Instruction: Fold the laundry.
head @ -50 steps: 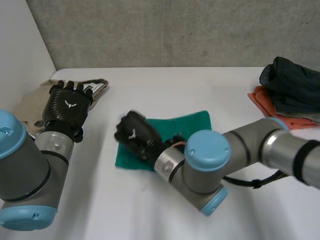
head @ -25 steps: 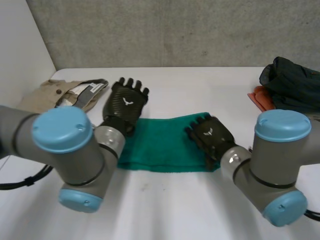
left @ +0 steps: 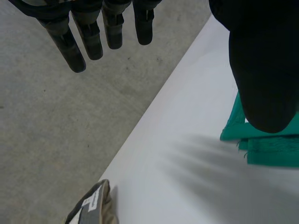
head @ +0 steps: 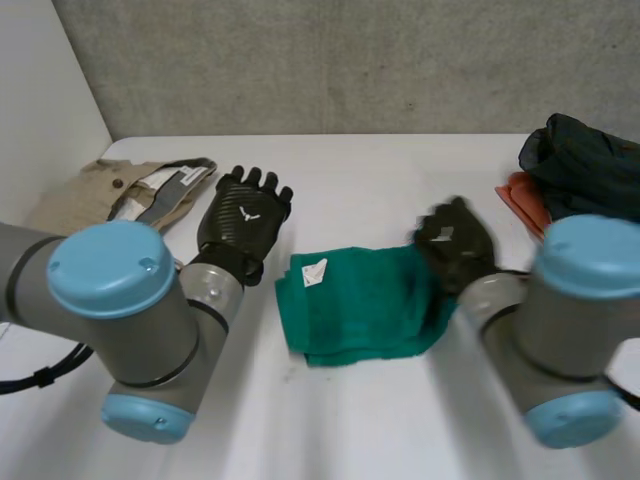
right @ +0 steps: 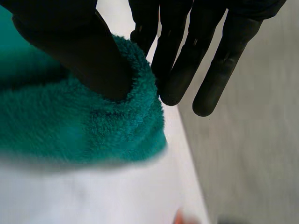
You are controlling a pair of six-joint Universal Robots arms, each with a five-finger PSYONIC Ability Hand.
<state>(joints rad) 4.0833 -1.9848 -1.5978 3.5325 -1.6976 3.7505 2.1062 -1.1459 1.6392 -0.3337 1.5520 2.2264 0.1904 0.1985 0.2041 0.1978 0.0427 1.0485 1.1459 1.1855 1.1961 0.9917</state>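
Part of the green towel (head: 365, 305) is covered in the head view: its edge on the robot's right runs under the right hand (head: 455, 240), so that end's outline cannot be traced. It lies folded in layers near the middle of the white table (head: 350, 165), between the two hands.

In the right wrist view a thick rolled edge of the towel stands between the thumb (right: 79, 51), which presses into the pile, and the straight fingers (right: 177, 65) just behind it, so the hand pinches that edge. How far the cloth reaches under the palm is hidden.

The left hand (head: 243, 215) hovers beside the towel's other end, apart from it. Its fingers (left: 93, 37) are straight, slightly spread and hold nothing. In its wrist view the towel's corner shows just past the thumb, partly cut off.

A small white label (head: 315, 272) lies on the towel's top layer near the left hand's side; any writing on it is too small to read. A white emblem marks the back of the left hand.

Farther out, a beige garment (head: 95, 195) with a grey strip lies at the table's far left corner. At the far right a dark garment (head: 585, 165), cut off by the view's edge, sits on an orange cloth (head: 520, 200) and hides most of it.
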